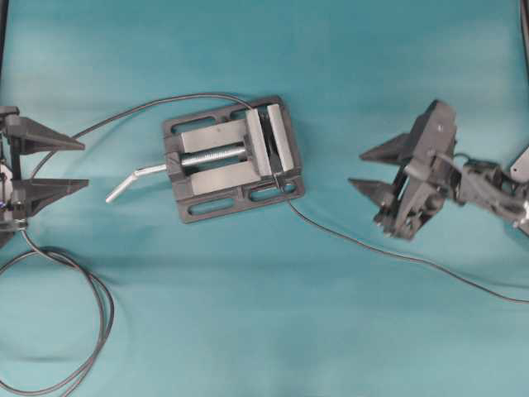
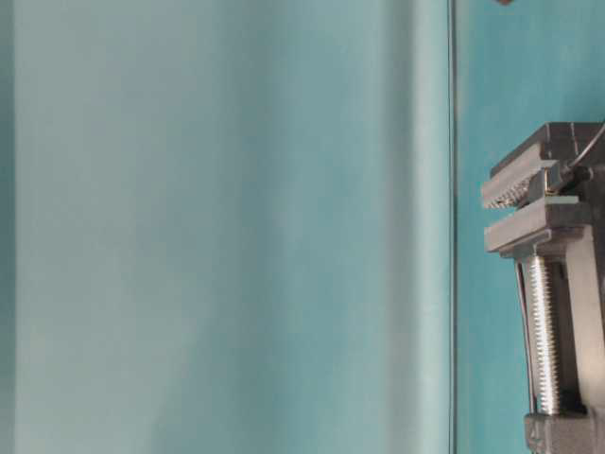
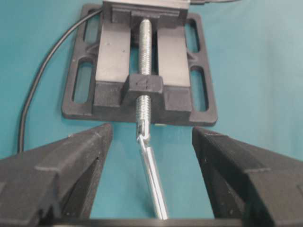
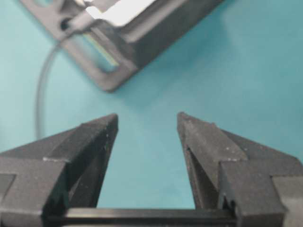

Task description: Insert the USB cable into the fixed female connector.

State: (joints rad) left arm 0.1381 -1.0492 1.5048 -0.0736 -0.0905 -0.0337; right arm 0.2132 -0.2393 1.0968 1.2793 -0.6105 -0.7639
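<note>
The USB cable [image 1: 372,244], thin and black, runs from the right edge to the lower right corner of the dark grey vise [image 1: 223,207]. Its end [image 1: 274,176] lies at the end of the gap between the vise's clamping blocks. In the right wrist view the cable [image 4: 41,94] ends in a small plug [image 4: 81,21] at that corner. The fixed female connector is mostly hidden in the gap. I cannot tell whether the plug is seated in it. A thin lead [image 1: 149,105] leaves the top of the gap and arcs left. My left gripper [image 1: 86,165] is open and empty, left of the vise. My right gripper [image 1: 355,169] is open and empty, to its right.
The vise's bent silver handle [image 1: 131,184] points toward the left gripper and lies between its fingers in the left wrist view [image 3: 154,179]. A thicker black cable [image 1: 99,331] loops at the lower left. The teal cloth [image 1: 273,331] covers the table.
</note>
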